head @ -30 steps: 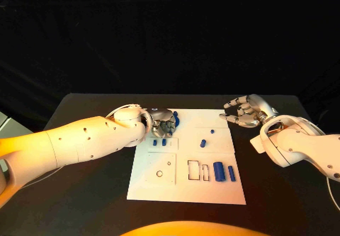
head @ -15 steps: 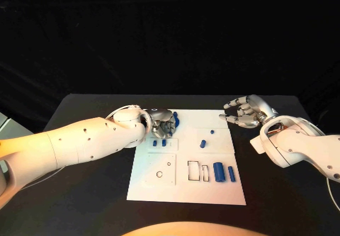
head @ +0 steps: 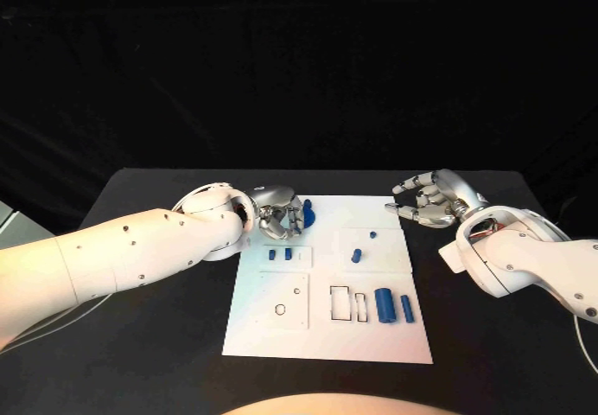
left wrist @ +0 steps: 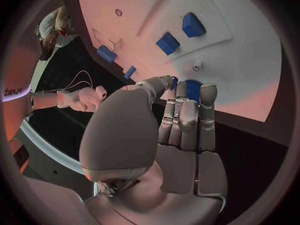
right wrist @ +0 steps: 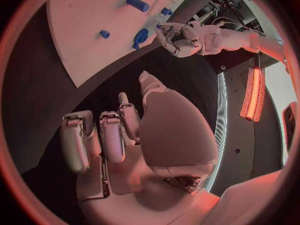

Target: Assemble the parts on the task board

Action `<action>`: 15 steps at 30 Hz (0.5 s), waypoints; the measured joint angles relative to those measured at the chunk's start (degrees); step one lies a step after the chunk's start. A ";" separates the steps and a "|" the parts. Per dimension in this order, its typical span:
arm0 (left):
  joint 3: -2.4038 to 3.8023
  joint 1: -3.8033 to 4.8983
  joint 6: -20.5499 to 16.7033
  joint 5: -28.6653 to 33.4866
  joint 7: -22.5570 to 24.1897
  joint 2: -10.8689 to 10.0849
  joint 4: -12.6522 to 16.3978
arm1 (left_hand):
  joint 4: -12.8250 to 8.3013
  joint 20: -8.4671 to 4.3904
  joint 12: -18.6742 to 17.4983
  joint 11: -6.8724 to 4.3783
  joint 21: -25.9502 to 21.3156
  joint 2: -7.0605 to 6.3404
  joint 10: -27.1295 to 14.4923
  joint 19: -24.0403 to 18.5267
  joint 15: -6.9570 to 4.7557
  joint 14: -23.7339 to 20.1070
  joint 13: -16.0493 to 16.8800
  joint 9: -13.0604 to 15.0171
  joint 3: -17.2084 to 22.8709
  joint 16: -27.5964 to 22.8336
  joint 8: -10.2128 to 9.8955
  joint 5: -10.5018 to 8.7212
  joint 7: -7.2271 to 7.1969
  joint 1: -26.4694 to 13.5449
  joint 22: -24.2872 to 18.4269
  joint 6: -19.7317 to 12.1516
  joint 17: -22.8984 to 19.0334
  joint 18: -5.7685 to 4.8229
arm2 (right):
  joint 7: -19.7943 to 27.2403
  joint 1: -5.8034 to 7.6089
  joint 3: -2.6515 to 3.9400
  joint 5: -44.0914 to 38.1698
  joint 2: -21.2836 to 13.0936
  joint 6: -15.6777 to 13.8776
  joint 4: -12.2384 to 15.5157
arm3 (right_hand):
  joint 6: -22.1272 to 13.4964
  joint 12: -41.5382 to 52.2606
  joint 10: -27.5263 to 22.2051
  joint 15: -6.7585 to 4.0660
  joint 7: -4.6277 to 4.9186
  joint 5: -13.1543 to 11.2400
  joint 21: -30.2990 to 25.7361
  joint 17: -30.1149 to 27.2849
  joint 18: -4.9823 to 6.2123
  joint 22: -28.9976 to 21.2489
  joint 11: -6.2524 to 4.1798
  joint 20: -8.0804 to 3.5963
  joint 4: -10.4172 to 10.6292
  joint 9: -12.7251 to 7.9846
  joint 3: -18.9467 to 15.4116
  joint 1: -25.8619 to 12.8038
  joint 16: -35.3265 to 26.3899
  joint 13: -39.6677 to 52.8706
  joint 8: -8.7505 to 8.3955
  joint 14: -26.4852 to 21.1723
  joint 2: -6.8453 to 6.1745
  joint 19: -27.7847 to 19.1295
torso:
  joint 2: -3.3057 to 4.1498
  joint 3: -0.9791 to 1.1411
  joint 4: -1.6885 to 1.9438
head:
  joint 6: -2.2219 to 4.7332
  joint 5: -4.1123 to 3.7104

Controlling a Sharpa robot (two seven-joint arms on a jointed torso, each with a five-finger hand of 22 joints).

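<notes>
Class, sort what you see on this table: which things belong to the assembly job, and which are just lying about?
Belonging to the job:
task board
blue parts on it
left hand, over the board's far corner
right hand, beside the board

Lying about:
nothing else rests on the black table

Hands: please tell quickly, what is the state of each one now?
Left hand: cannot be told; its fingertips are at a blue part.
Right hand: holds nothing, fingers curled apart.

The left hand point(head: 282, 221) crowds the task board point(head: 327, 337) at its eleven o'clock corner; blue parts point(head: 394, 304) stand at four o'clock; bare board lies toward six o'clock.
</notes>
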 measured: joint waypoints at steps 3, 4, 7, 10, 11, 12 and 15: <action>0.58 0.01 -0.11 1.52 0.00 -1.43 1.36 | -0.11 -0.13 -0.13 -0.08 0.21 -0.02 0.09 0.28 -0.17 0.23 0.00 0.22 -0.11 0.12 -0.07 -0.01 -0.10 -0.02 0.38 0.12 0.43 0.00 | 0.00 0.00 0.00 0.00 -0.02 -0.01 0.00 | 0.00 0.00 0.00 0.00 0.00 0.00 0.00 0.00 0.00 0.00 0.00 0.00 0.00 0.00 0.00 0.00 0.00 0.00 0.00 0.00 0.00 0.00 | -0.01 0.02 0.04 | 0.00 -0.03; 0.72 0.02 -0.11 2.08 -0.01 -1.96 1.80 | -0.11 -0.10 -0.20 -0.08 0.41 -0.23 0.09 0.31 -0.17 0.22 0.00 0.29 -0.11 0.23 -0.31 -0.01 -0.01 -0.22 0.52 0.25 0.59 0.00 | 0.00 0.00 0.00 0.00 -0.03 -0.01 0.00 | 0.00 0.00 0.00 0.00 0.00 0.00 0.00 0.00 0.00 0.00 0.00 0.00 0.00 0.00 0.00 0.00 0.00 0.00 0.00 0.00 0.00 0.00 | -0.01 0.02 0.04 | 0.03 -0.05; 0.89 0.02 -0.11 3.34 -0.05 -2.99 2.65 | -0.11 0.07 -0.66 -0.08 0.40 -0.23 0.51 0.48 0.03 0.42 0.05 0.29 -0.11 0.56 -0.34 -0.01 0.02 -0.82 0.65 0.42 0.81 -0.01 | 0.00 0.00 0.00 0.00 -0.11 -0.02 0.01 | 0.00 0.00 0.00 0.00 0.00 0.00 0.00 0.00 0.00 0.00 0.00 0.00 0.00 0.00 0.00 0.00 0.00 0.00 0.00 0.00 0.00 0.00 | 0.02 0.00 0.04 | 0.09 -0.06; 1.00 0.02 -0.05 4.17 -0.11 -3.67 3.14 | -0.11 -0.12 -0.66 -0.08 0.61 -0.23 0.51 0.68 0.03 0.42 0.01 0.29 -0.11 0.56 -0.34 -0.01 0.02 -0.82 0.83 0.42 1.08 -0.01 | 0.00 0.00 0.00 0.00 -0.19 -0.03 0.02 | 0.00 0.00 0.00 0.00 0.00 0.00 0.00 -0.01 0.00 -0.01 0.00 0.00 0.00 0.00 0.00 0.00 0.00 0.00 0.00 0.00 0.00 0.00 | 0.04 -0.02 0.04 | 0.10 -0.09; 1.02 0.02 -0.03 4.41 -0.14 -3.89 3.25 | -0.11 -0.12 -0.66 -0.08 0.61 -0.23 0.51 0.68 0.03 0.42 0.01 0.29 -0.11 0.56 -0.34 -0.01 0.02 -0.82 0.83 0.42 1.08 -0.01 | 0.00 0.00 0.00 0.00 -0.20 -0.03 0.03 | 0.00 0.00 0.00 0.00 0.00 0.00 0.00 -0.01 0.00 -0.01 0.00 0.00 0.00 0.00 0.00 0.00 0.00 0.00 0.00 0.00 0.00 0.00 | 0.05 -0.02 0.07 | 0.10 -0.09; 1.02 0.01 -0.01 4.53 -0.16 -4.03 3.31 | -0.11 -0.12 -0.66 -0.08 0.61 -0.23 0.51 0.68 0.03 0.42 0.01 0.29 -0.11 0.56 -0.34 -0.01 0.02 -0.82 0.83 0.42 1.08 -0.01 | 0.00 0.00 0.00 0.00 -0.20 -0.03 0.05 | 0.00 0.00 0.00 0.00 0.00 0.00 0.00 -0.01 0.00 -0.01 0.00 0.00 0.00 0.00 0.00 0.00 0.00 0.00 0.00 0.00 0.00 0.00 | 0.05 -0.02 0.07 | 0.10 -0.08; 1.04 0.01 0.06 4.59 -0.25 -4.26 3.39 | -0.27 -0.12 -0.90 -0.08 0.61 -0.23 0.51 0.68 0.03 0.42 0.01 0.29 -0.27 0.56 -0.35 -0.01 0.02 -0.82 0.90 0.43 1.08 -0.01 | 0.00 0.00 0.00 -0.01 -0.23 -0.03 0.07 | 0.00 0.00 0.00 0.00 0.00 0.00 0.00 -0.01 0.00 -0.01 0.00 0.00 0.00 0.00 0.00 0.00 0.00 0.00 0.00 0.00 0.00 0.00 | 0.05 -0.02 0.10 | 0.09 -0.03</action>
